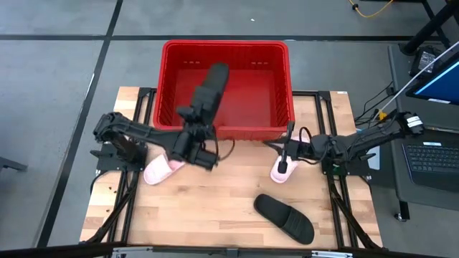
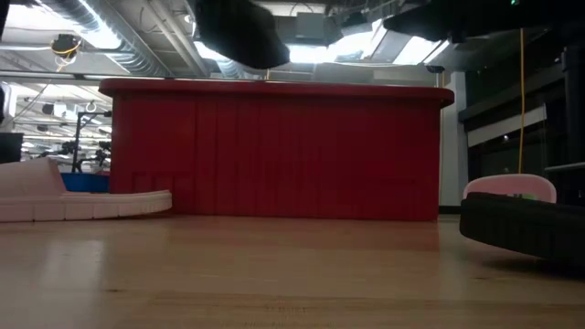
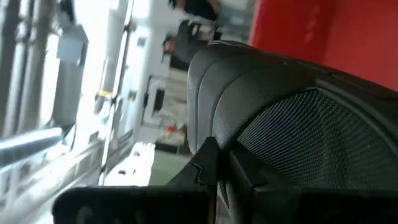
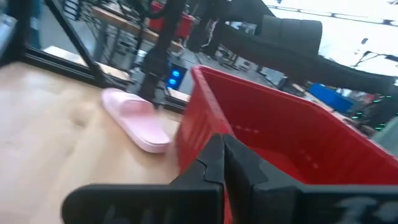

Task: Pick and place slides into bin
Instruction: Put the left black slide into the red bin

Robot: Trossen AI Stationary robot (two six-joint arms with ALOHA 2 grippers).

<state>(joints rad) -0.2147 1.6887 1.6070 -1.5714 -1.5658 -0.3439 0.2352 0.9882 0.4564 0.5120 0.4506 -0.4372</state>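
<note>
The red bin (image 1: pixel 225 54) stands at the table's far middle. My left gripper (image 1: pixel 194 118) hovers at the bin's near wall, shut on a black slide (image 1: pixel 211 86) that reaches out over the bin. It shows at the top of the low view (image 2: pixel 236 32). A pink slide (image 1: pixel 161 170) lies flat at the near left. A second pink slide (image 1: pixel 281 170) lies right of the middle, and my right gripper (image 1: pixel 284 150) is shut above its far end with nothing between the fingers (image 4: pixel 214 158). Another black slide (image 1: pixel 285 217) lies flat near the front edge. My left gripper pinches the black slide by its near end (image 3: pixel 249 155) between its two fingers. The fingers come roughly level from the table's near left side and lie along the slide. The slide sticks out ahead of the fingers, lifted clear above the bin's near wall (image 1: pixel 237 130).
Bare wood lies between the two pink slides and along the front edge (image 1: pixel 201 215). Black frame rails (image 1: pixel 129 193) run down both sides of the table. A laptop (image 1: pixel 434 154) and cables sit beyond the right edge.
</note>
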